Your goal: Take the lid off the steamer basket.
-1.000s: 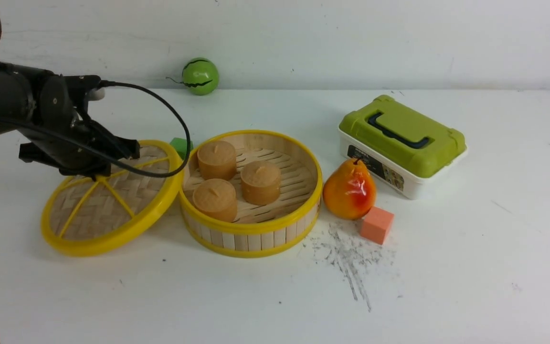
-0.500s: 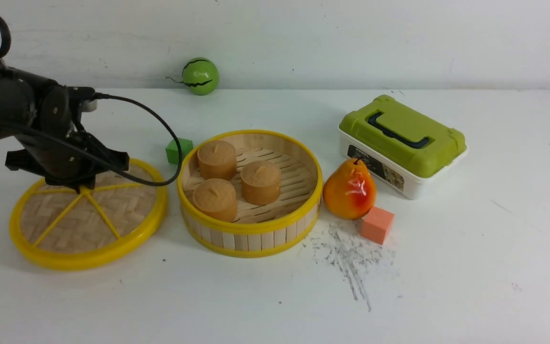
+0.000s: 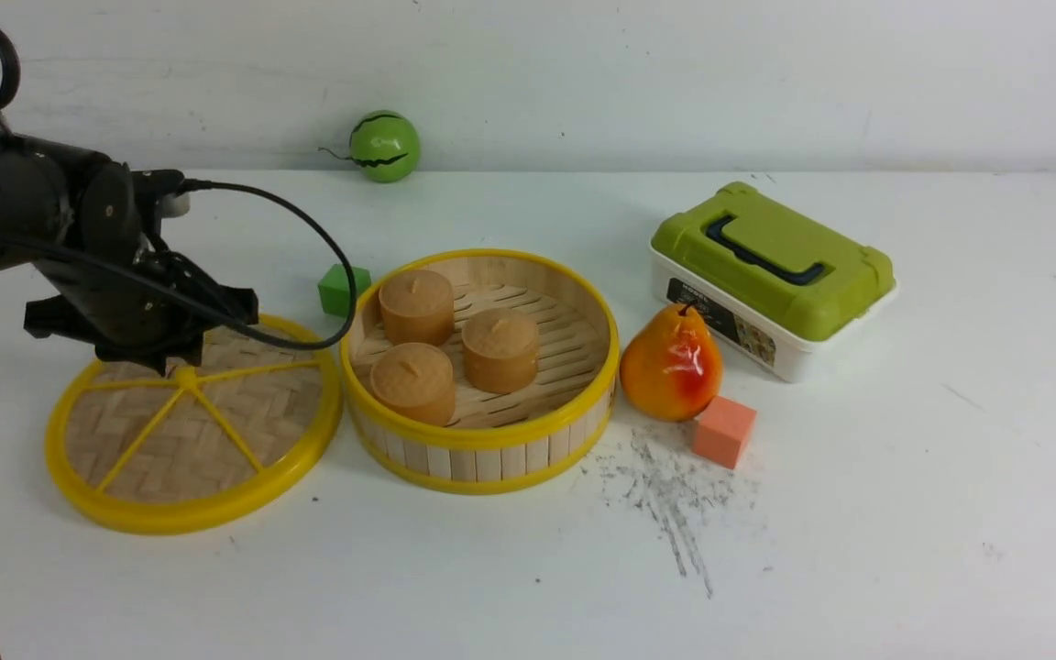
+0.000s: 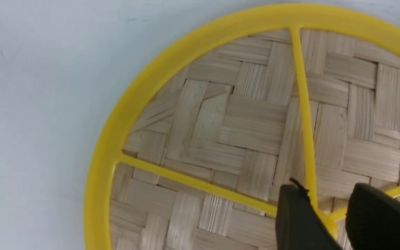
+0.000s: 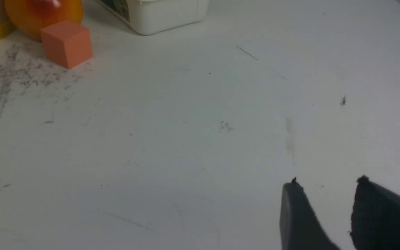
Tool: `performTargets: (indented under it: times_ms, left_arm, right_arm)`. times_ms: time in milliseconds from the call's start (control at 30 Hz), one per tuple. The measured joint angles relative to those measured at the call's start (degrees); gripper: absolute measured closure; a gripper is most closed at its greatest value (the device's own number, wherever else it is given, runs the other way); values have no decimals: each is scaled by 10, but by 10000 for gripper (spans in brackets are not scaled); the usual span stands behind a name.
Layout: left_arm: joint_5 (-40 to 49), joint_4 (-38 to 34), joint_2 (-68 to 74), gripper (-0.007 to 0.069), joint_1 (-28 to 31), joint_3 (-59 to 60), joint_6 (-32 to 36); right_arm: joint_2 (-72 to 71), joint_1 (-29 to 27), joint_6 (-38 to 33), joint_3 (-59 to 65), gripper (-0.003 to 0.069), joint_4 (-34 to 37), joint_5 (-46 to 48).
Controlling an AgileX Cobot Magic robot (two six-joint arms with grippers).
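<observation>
The lid (image 3: 193, 440), a woven bamboo disc with a yellow rim and spokes, lies on the table left of the steamer basket (image 3: 482, 442), its rim close to the basket's wall. The basket is uncovered and holds three brown buns (image 3: 500, 348). My left gripper (image 3: 181, 367) is over the lid's centre. In the left wrist view its jaws (image 4: 326, 194) stand on either side of the yellow central knob (image 4: 328, 222), part open. My right gripper (image 5: 326, 182) is out of the front view; it hangs over bare table, jaws apart and empty.
A small green cube (image 3: 343, 286) sits behind the gap between lid and basket. A pear (image 3: 672, 364) and an orange cube (image 3: 723, 431) lie right of the basket. A white box with a green lid (image 3: 771, 275) stands behind them. A green ball (image 3: 384, 146) is by the back wall.
One second ago the lid leaned tilted against the basket's left rim. My left gripper carried it left and down, then back a little right; it now lies flat beside the basket.
</observation>
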Motion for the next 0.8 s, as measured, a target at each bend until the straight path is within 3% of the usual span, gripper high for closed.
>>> performTargets:
  times_ms: [133, 467, 633, 800]
  left_arm:
    - [20, -1, -41, 422, 0, 1, 1]
    - [-2, -71, -348, 602, 0, 5, 27]
    - [-25, -108, -506, 636, 0, 73, 69]
    - [-72, -113, -653, 636, 0, 232, 86]
  right_arm:
    - [0, 0, 0, 0, 419, 0, 0]
    - [0, 0, 0, 0, 419, 0, 0]
    - [0, 0, 0, 0, 419, 0, 0]
    - [0, 0, 0, 0, 419, 0, 0]
